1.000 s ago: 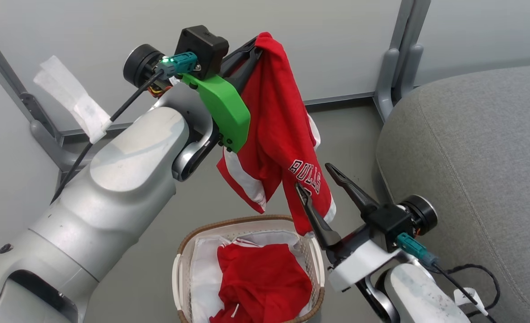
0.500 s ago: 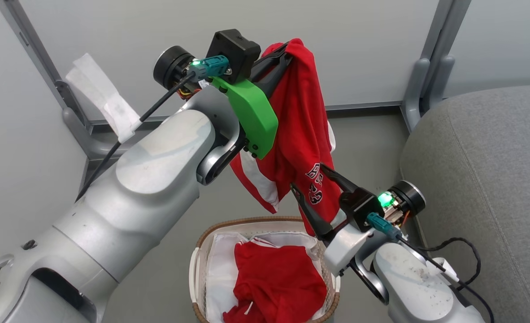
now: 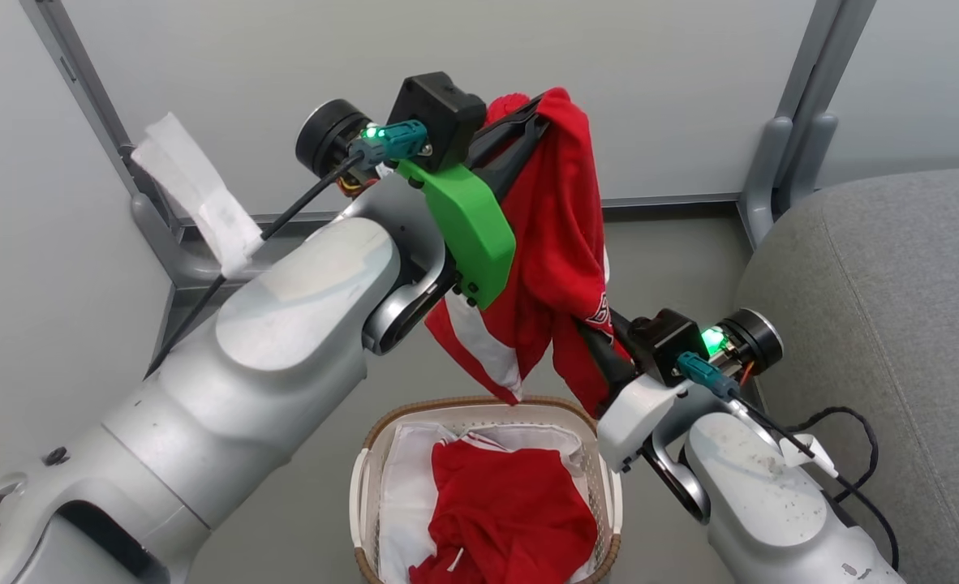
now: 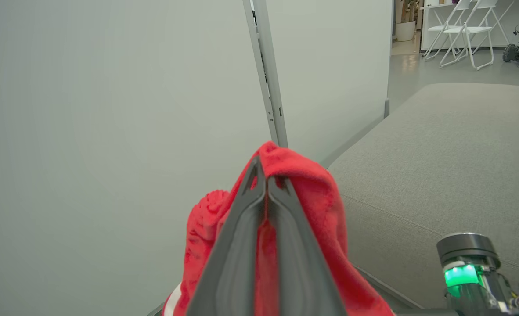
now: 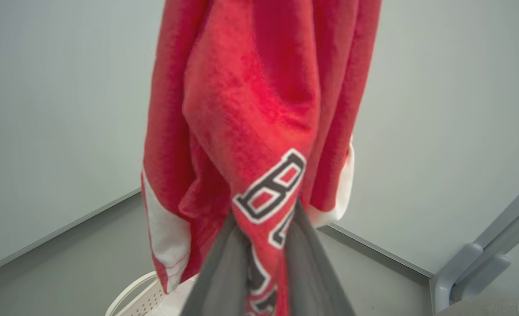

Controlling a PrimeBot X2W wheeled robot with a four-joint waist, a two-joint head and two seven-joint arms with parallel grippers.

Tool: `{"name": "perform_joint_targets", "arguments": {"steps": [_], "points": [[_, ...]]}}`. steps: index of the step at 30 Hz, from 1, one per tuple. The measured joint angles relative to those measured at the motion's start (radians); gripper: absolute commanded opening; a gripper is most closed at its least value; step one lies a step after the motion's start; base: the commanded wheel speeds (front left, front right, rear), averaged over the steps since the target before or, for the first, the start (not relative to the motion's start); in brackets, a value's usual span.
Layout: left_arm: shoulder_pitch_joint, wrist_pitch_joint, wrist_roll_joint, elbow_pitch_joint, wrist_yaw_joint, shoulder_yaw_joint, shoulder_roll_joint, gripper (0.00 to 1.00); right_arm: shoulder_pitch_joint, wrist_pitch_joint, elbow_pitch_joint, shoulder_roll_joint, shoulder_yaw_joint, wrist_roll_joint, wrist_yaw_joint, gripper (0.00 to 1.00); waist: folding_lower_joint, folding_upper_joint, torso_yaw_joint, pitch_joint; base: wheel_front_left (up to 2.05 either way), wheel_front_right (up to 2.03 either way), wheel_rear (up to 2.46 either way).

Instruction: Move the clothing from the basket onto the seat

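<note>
Left gripper [image 4: 266,175] clamped on bright-red white-striped fabric garment [image 3: 556,219]; right gripper [image 5: 266,228] pinches it lower down. Best: lift together, swing toward grey woven seat cushion [image 3: 877,268], 3 o'clock.

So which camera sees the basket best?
The head view: it looks down into the basket, showing its brown rim, white lining and red clothing inside. The right wrist view catches a pale perforated corner at its bottom edge.

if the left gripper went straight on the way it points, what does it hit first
Past the red garment the left gripper grips, probably the pale partition wall, close beside its metal post; depth is hard to judge.
</note>
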State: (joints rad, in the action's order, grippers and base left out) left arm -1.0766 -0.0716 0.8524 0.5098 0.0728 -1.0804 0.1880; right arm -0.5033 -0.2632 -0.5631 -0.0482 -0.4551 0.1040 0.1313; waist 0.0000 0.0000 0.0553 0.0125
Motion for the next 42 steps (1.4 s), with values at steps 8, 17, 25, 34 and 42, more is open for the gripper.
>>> {"name": "perform_joint_targets", "arguments": {"steps": [8, 17, 25, 34, 42], "points": [[0.069, -0.051, 0.006, 0.003, -0.042, 0.01, 0.05, 0.31, -0.021, 0.0, 0.0, 0.0, 0.02, 0.002, 0.0, 0.0, 0.0, 0.0, -0.022, -0.004, 0.0, 0.0, 0.0], [0.194, -0.143, 0.016, 0.022, -0.064, 0.013, 0.058, 1.0, -0.047, 0.0, 0.008, 0.0, 0.107, -0.036, 0.0, 0.0, 0.0, 0.0, -0.054, -0.012, 0.0, 0.0, 0.0], [0.292, -0.185, -0.008, 0.013, -0.07, 0.024, 0.043, 1.0, -0.066, 0.0, 0.025, -0.022, 0.207, -0.086, 0.0, 0.0, 0.0, 0.0, -0.091, -0.02, 0.0, 0.0, 0.0], [0.384, -0.19, -0.041, -0.007, -0.059, 0.04, 0.023, 1.0, -0.059, 0.0, 0.078, -0.095, 0.3, -0.116, 0.0, 0.0, 0.0, 0.0, -0.16, -0.04, 0.0, 0.0, 0.0], [0.417, -0.191, -0.056, -0.012, -0.054, 0.058, 0.012, 1.0, -0.049, 0.0, 0.113, -0.123, 0.322, -0.122, 0.0, 0.0, 0.0, 0.0, -0.256, -0.071, 0.0, 0.0, 0.0]]}}
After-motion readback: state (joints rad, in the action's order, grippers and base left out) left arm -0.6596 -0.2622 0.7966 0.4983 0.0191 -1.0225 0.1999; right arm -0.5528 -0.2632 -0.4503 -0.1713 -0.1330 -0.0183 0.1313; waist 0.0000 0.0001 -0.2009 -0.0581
